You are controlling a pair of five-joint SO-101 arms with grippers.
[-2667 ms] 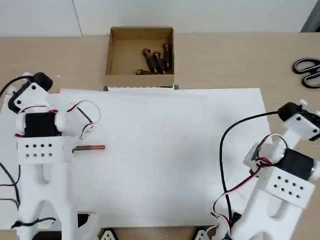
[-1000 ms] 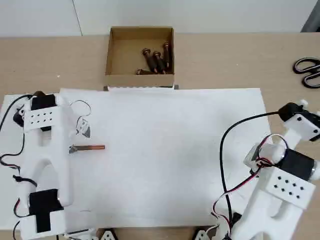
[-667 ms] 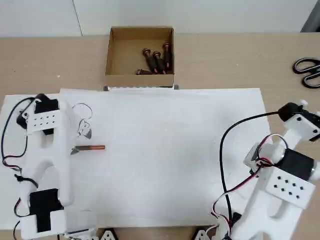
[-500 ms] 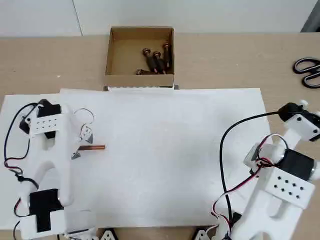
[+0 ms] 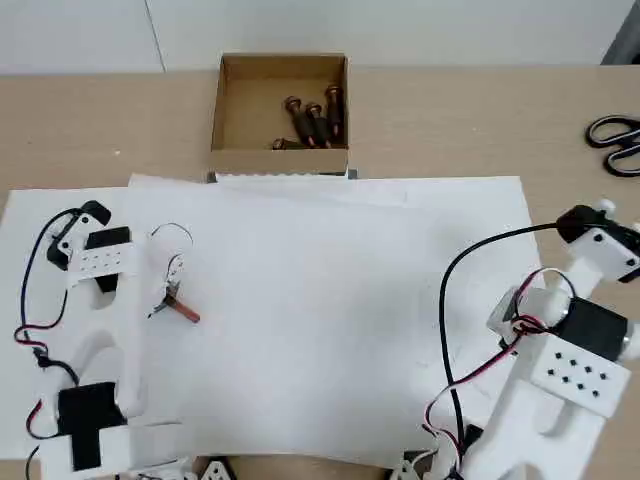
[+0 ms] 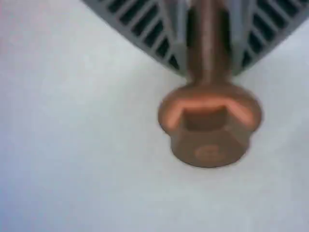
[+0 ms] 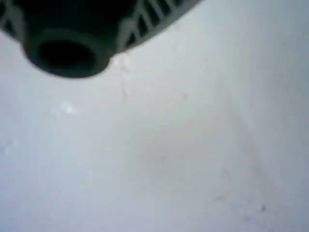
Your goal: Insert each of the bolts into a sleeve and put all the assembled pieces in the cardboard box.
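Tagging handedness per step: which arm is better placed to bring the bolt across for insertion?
Left. Its pincer clamps the bolt by the shank; the right pincer holds the sleeve, so it likely just needs to present that.

Bright, even light across the white sheet (image 5: 340, 300), soft faint shadows, slight shade inside the cardboard box (image 5: 245, 112)

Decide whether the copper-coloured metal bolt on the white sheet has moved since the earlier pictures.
Yes: the copper-coloured metal bolt has swung slantwise, shifting farther from the brown cardboard box.
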